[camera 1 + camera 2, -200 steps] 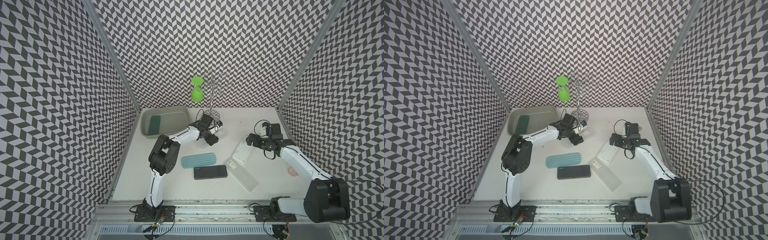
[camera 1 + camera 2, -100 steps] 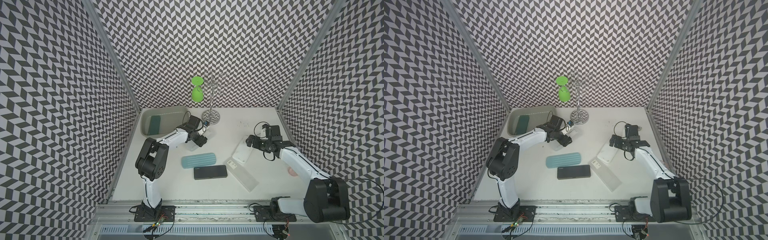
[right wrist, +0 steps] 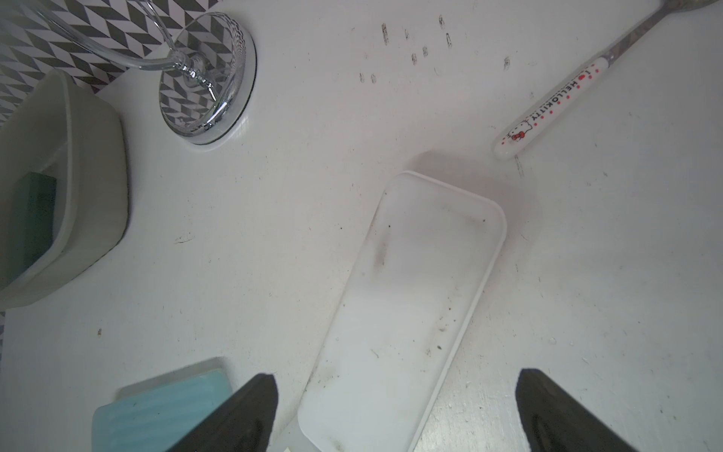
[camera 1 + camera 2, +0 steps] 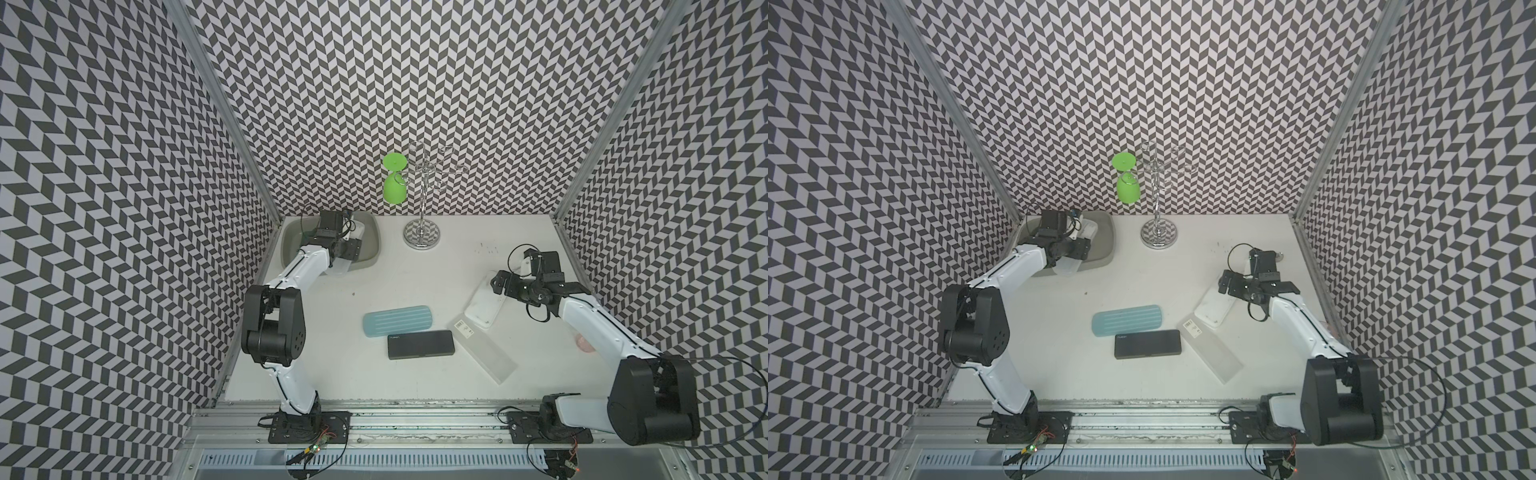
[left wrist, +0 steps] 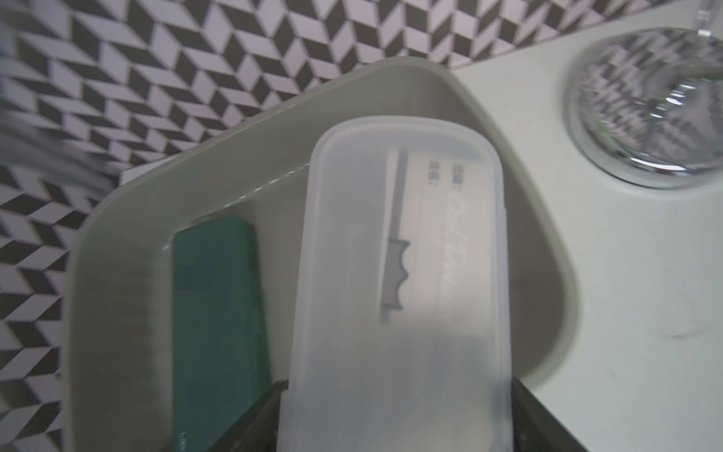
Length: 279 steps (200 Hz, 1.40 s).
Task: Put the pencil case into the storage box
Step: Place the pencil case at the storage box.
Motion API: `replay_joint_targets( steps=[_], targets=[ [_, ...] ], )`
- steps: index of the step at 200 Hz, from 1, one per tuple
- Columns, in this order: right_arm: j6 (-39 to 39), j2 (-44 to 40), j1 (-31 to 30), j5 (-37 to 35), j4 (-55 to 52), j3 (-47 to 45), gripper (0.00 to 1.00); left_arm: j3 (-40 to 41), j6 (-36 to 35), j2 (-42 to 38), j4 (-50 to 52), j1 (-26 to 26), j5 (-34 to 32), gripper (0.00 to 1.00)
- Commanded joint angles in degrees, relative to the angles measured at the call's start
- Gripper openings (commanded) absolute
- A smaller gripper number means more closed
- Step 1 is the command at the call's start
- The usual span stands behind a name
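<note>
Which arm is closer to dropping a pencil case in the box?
The left arm. Its jaws hold the clear pencil case over the storage box, beside the green case inside. The right arm has open jaws above a white case, far from the box.

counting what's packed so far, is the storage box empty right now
No, a dark green pencil case already lies inside the storage box.

Your left arm [image 4: 305, 266] and right arm [image 4: 590, 322] have glossy white links between bulky black joint housings [image 4: 272, 328], thin black cables [image 4: 512, 254] looping at the wrists, black base plates [image 4: 309, 426] bolted to an aluminium rail [image 4: 415, 409], and black wedge-shaped jaws.
</note>
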<state>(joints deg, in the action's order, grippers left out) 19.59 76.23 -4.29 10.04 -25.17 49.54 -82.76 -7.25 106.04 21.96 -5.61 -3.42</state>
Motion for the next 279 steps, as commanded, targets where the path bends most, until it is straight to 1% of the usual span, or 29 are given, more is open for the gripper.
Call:
replay_joint_targets(
  steps=[1, 15, 47, 67, 89, 105, 134, 154, 178, 187, 190, 223, 254, 279],
  targets=[
    [-0.9, 0.5, 0.3, 0.8, 1.9, -0.7, 0.99, -6.8, 5.7, 5.8, -3.9, 2.7, -1.5, 0.72],
    [-1.4, 0.8, 0.3, 0.9, 1.1, -0.3, 0.99, -11.7, 6.7, 10.2, -4.4, 4.0, -0.4, 0.72],
    [-1.8, 1.7, 0.3, 0.9, 0.2, 0.5, 1.00, -22.9, 5.9, 20.1, -3.4, 4.7, 0.5, 0.72],
    [-1.6, 2.0, 0.3, 0.8, 0.0, 0.8, 0.99, -26.4, 6.6, 24.9, -3.0, 5.5, 1.6, 0.72],
    [-1.3, 2.2, 0.4, 0.6, -0.3, 1.3, 0.99, -26.1, 7.6, 27.0, -4.2, 6.0, 3.4, 0.72],
    [-1.0, 2.2, 0.4, 0.8, -0.4, 1.7, 1.00, -25.0, 7.9, 27.3, -3.9, 6.3, 2.1, 0.73],
    [-0.3, 2.1, 0.3, 1.1, -0.1, 1.5, 1.00, -20.6, 8.6, 26.0, -6.1, 7.4, 0.3, 0.78],
    [0.1, 2.3, 0.3, 1.5, 0.2, 1.3, 1.00, -20.6, 8.1, 26.0, -5.0, 8.0, -1.5, 0.81],
    [0.2, 2.2, 0.4, 1.7, 0.3, 1.3, 0.99, -20.8, 7.6, 25.5, -3.5, 8.3, -4.1, 0.90],
    [0.2, 2.1, 0.3, 1.6, 0.2, 1.3, 1.00, -20.0, 7.3, 24.9, -4.2, 8.2, -4.8, 0.98],
    [0.2, 2.0, 0.3, 1.6, 0.2, 1.3, 1.00, -19.7, 7.3, 24.6, -4.4, 8.2, -5.1, 1.00],
    [0.0, 1.7, 0.3, 1.5, -0.4, 1.8, 1.00, -18.5, 6.5, 23.4, -5.6, 8.2, -5.4, 1.00],
    [-0.3, 1.1, 0.3, 1.2, -0.9, 2.0, 1.00, -17.4, 5.2, 20.9, -7.2, 7.8, -2.4, 1.00],
    [-0.3, 0.5, 0.3, 1.1, -1.1, 1.4, 1.00, -17.5, 4.9, 20.1, -6.2, 7.5, 0.3, 1.00]
  ],
)
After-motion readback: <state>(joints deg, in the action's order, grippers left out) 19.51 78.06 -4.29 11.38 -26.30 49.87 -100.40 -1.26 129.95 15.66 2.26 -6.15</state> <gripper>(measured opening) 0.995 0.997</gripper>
